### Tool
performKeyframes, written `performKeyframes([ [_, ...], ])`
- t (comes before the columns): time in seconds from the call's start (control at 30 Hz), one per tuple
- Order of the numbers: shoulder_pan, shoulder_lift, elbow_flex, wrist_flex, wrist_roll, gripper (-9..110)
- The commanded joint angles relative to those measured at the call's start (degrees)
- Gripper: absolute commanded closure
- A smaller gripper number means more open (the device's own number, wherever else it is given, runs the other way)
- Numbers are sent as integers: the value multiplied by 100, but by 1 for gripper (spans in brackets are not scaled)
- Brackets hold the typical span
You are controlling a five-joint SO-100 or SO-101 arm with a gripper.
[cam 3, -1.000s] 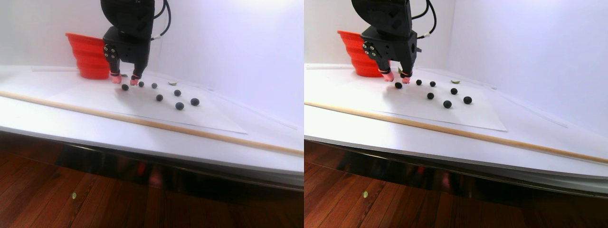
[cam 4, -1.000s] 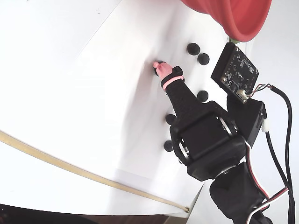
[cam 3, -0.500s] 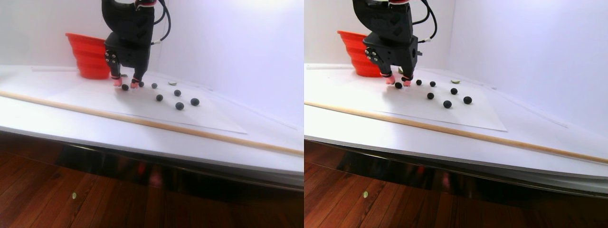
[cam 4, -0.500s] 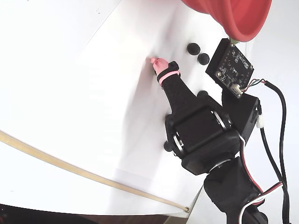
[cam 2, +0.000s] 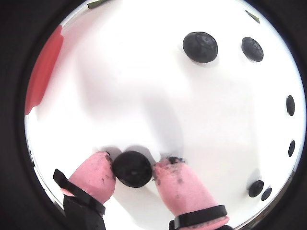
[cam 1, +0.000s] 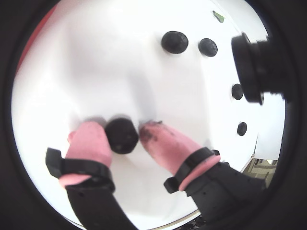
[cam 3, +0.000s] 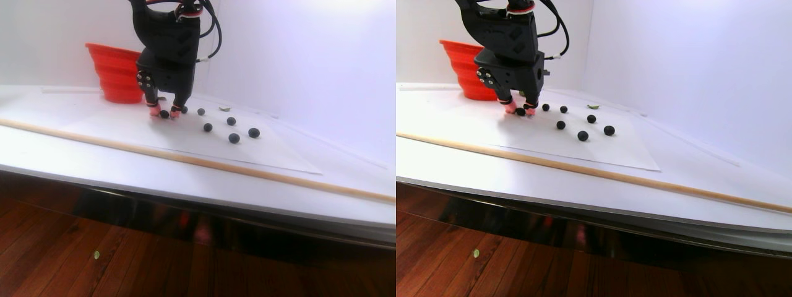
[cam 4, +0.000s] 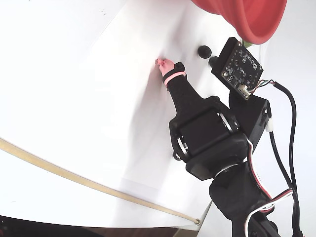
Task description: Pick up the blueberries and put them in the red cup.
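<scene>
Gripper [cam 1: 139,136] is down at the worktop [cam 3: 74,154] with one blueberry [cam 1: 122,135] between its pink fingertips [cam 1: 88,141]. In both wrist views the tips sit nearly closed, right against either side of the berry. It looks pinched, but it hasn't left the white sheet [cam 3: 272,154], so I can't confirm a firm grip yet.

Rest of the blueberries [cam 3: 234,138] are loose on the sheet: six countable in the stereo pair view, spread to the right of the gripper, well apart from each other.

Red cup [cam 3: 114,74] stands at the back of the worktop, behind and left of the gripper in the stereo pair view. Fixed view shows only part of its rim [cam 4: 256,24]; the inside isn't visible, so no telling if any berries are in it.

Status: early. Current step is the grasp on one berry. Still to do: lift, carry to the cup, drop, then repeat for the other six.
</scene>
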Motion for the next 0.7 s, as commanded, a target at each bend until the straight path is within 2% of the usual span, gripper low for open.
performKeyframes([
  [0.0,70,79,-325,-114,-44,88],
  [0.67,141,369,-132,0,-176,90],
])
